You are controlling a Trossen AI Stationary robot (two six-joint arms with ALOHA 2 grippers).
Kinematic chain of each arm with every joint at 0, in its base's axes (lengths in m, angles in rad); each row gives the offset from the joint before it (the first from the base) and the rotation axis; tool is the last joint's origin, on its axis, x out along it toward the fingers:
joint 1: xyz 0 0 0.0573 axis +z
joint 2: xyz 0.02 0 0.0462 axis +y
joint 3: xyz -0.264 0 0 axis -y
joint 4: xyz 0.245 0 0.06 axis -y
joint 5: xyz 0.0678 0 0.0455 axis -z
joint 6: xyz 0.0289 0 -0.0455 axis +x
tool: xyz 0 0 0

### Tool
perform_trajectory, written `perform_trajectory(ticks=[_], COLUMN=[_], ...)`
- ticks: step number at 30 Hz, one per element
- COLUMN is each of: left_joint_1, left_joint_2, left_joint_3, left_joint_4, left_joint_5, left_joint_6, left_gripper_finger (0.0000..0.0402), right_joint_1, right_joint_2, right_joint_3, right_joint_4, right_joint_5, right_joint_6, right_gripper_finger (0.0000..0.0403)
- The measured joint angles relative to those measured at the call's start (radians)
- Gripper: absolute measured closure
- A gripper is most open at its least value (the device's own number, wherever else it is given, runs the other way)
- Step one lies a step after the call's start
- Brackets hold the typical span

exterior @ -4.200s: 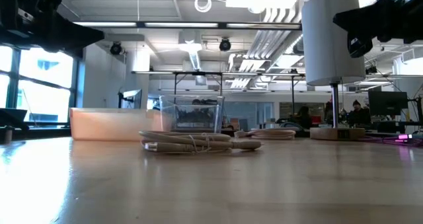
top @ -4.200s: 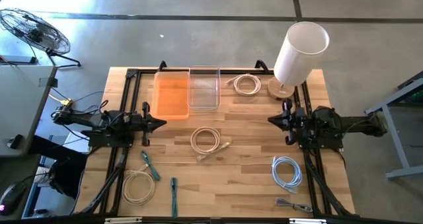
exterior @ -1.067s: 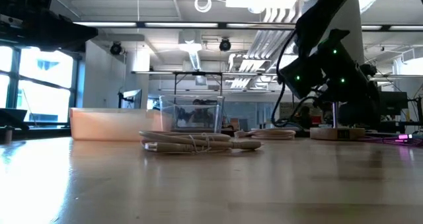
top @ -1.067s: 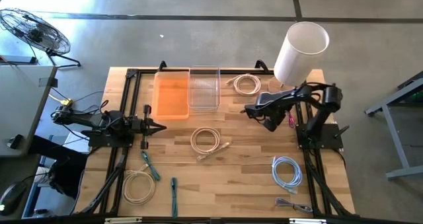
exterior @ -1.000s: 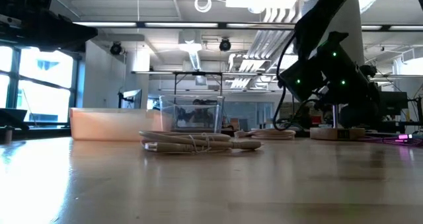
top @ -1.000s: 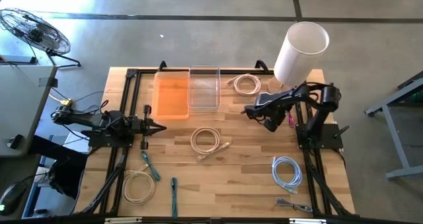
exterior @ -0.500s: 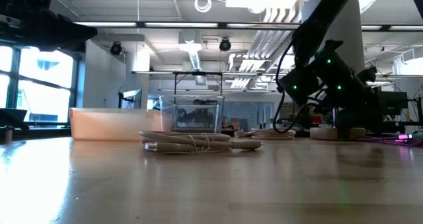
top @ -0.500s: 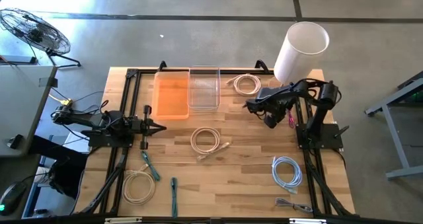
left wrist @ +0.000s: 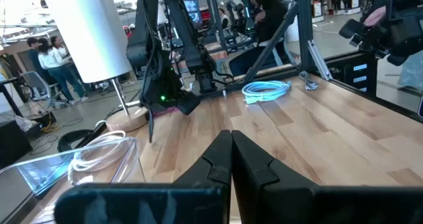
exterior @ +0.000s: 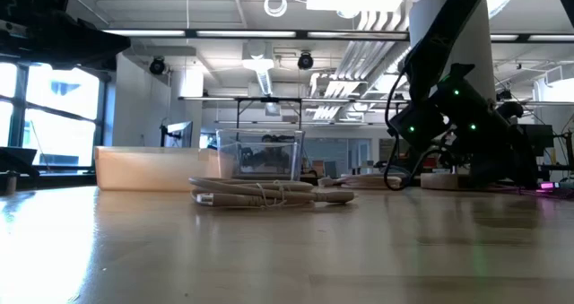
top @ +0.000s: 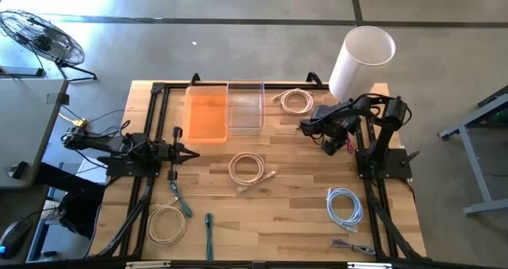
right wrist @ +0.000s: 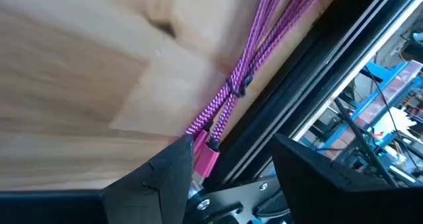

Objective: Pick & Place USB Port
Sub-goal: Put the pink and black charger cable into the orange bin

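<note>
A magenta braided USB cable [right wrist: 241,78] lies on the wood beside the black frame rail [right wrist: 297,98] at the table's right side, where the high view shows it as a pink spot [top: 349,144]. Its two plug ends [right wrist: 206,156] lie between the fingertips of my right gripper [right wrist: 231,145], which is open, tipped down and low over the table [top: 333,144]. One fingertip is right beside the plugs; I cannot tell if it touches them. My left gripper [top: 190,151] waits shut at the table's left side. An orange bin [top: 206,114] and a clear bin [top: 244,106] stand at the far edge.
A lamp with a white shade [top: 361,61] and a wooden foot stands just beyond the right arm. Coiled cables lie about: beige at the centre [top: 247,167], white at the far edge [top: 296,101], beige near left [top: 165,223], pale blue near right [top: 344,204]. Teal cables [top: 181,199] lie near the left arm.
My right gripper, now open, has gone a little toward the table's right and far edges and has come down closer to the table, toward the magenta cable by the rail.
</note>
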Motion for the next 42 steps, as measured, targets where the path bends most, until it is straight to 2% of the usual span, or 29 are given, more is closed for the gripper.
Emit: perform_trajectory(ticks=[6,10,19,26,32,42], left_joint_1=[0.0,0.0,0.0,0.0,0.0,0.0], left_joint_2=[0.0,0.0,0.0,0.0,0.0,0.0], left_joint_3=[0.0,0.0,0.0,0.0,0.0,0.0], left_joint_4=[0.0,0.0,0.0,-0.003,-0.007,-0.007], left_joint_5=[-0.001,-0.002,-0.001,0.015,0.046,0.046], left_joint_6=[0.0,0.0,-0.001,-0.002,-0.003,-0.005], left_gripper_finger=[0.0401,0.0401,0.0401,0.0401,0.0401,0.0401], right_joint_1=[-0.005,-0.02,-0.054,-0.071,-0.072,-0.049], right_joint_2=[-0.001,-0.002,-0.004,-0.002,0.0,0.0], right_joint_3=[-0.055,-0.08,-0.083,-0.084,-0.086,-0.087], right_joint_4=[0.039,0.1,0.124,0.137,0.154,0.158], right_joint_5=[0.0,-0.037,-0.056,-0.09,-0.092,-0.093], right_joint_6=[-0.012,-0.064,-0.106,-0.105,-0.128,-0.154], right_gripper_finger=[0.0206,0.0206,0.0218,0.0283,0.0384,0.04])
